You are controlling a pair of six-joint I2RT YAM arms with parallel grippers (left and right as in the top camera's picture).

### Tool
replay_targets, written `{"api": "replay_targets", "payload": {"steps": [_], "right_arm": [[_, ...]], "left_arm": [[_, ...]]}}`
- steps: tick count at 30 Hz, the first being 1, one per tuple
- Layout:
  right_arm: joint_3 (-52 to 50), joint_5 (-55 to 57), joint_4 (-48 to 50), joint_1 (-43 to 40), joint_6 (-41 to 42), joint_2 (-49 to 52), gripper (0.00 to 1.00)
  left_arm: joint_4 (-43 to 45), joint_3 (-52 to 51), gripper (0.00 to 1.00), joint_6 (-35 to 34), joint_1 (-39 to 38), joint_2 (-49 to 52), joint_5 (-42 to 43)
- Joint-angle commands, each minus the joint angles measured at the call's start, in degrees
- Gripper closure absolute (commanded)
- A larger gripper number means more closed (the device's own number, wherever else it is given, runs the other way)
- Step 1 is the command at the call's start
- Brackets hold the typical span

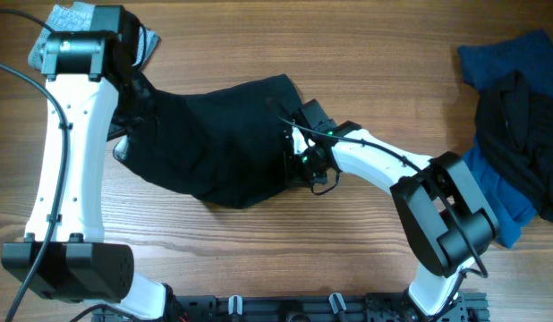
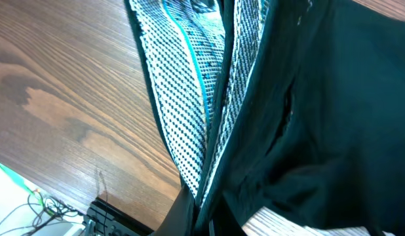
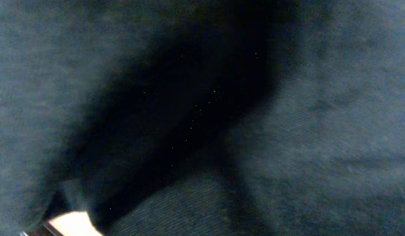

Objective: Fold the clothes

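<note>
- Clamped shut, left gripper [image 1: 124, 136] has the black shorts [image 1: 225, 134] by their left edge
- right gripper [image 1: 296, 148] buried in cloth at their right edge, opening impossible to tell

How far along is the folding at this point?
Done: nothing clearly; a pale garment at the far left corner is mostly hidden from view. In hand: the black shorts, rumpled mid-table, left gripper shut on one end, right gripper at the other, grip unclear. Left: the heap of blue and black garments on the right.
</note>
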Motion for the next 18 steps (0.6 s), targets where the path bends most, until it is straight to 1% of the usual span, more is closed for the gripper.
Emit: {"api": "replay_targets", "payload": {"steps": [1, 4, 9, 11, 12, 15, 18], "right_arm": [[-1.01, 17.38, -5.05, -3.23, 2.36, 3.67, 0.89], [-1.01, 21.84, -8.63, -4.66, 2.38, 3.67, 0.92], [-1.01, 21.59, -11.23, -4.59, 2.32, 2.84, 0.92], [-1.01, 18.93, -11.85, -3.26, 2.29, 1.73, 0.92], [-1.01, 17.05, -12.00, -2.32, 2.25, 1.25, 0.92], [-1.01, 13.62, -12.02, 0.42, 2.32, 0.50, 0.90], [-1.01, 13.53, -12.72, 4.04, 4.00, 0.11, 0.86]], "left_arm": [[0.37, 1.22, 0.96, 1.55, 1.77, -1.03, -1.84], [0.57, 1.55, 0.96, 1.77, 2.51, -1.03, -2.05], [0.63, 2.89, 0.96, 1.77, 3.13, -1.03, -2.67], [1.05, 3.48, 0.96, 2.01, 3.06, -1.03, -1.44], [1.73, 3.48, 0.96, 3.58, 3.06, -1.03, 0.28], [2.80, 3.48, 0.96, 5.49, 3.06, -1.03, 3.45], [3.19, 3.48, 0.96, 6.12, 3.06, -1.03, 4.04]]}}
